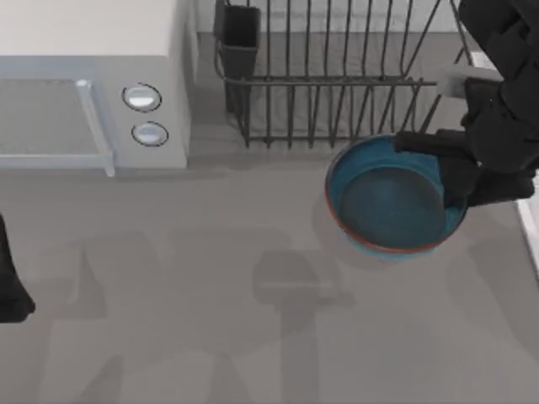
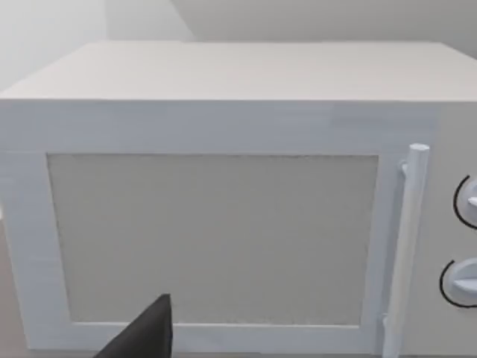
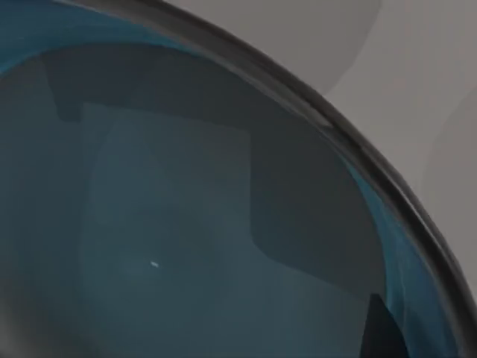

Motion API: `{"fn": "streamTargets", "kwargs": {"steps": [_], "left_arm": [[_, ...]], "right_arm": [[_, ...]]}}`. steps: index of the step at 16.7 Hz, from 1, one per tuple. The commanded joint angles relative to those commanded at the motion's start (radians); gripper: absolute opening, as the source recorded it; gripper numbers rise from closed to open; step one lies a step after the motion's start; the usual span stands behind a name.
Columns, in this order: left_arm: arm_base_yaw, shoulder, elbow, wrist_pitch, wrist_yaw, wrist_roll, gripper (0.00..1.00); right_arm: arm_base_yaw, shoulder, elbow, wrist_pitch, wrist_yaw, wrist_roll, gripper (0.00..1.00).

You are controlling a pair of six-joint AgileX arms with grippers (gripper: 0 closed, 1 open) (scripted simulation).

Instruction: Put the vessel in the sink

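The right gripper (image 1: 455,172) is clamped on the vessel (image 1: 392,198) at its 3 o'clock rim, the bowl at the table's (image 1: 210,295) 2 o'clock, just in front of the dish rack (image 1: 337,76); the sink's (image 1: 530,227) edge lies beside it at the table's 3 o'clock; the left arm (image 1: 10,286) rests at 9 o'clock, facing the microwave (image 1: 93,93), its fingers' state impossible to tell

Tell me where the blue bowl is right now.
In the top view the blue bowl sits at the table's right, just in front of the dish rack, with the right pincer at its rim.
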Motion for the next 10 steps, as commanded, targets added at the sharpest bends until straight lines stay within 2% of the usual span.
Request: {"fn": "streamTargets", "kwargs": {"steps": [4, 10], "left_arm": [[0.0, 0.0, 0.0, 0.0, 0.0, 0.0, 1.0], [0.0, 0.0, 0.0, 0.0, 0.0, 0.0, 1.0]], "right_arm": [[-0.135, -0.021, -0.192, 0.387, -0.111, -0.061, 0.0], [-0.411, -0.058, -0.52, 1.11, -0.258, -0.195, 0.0]]}}
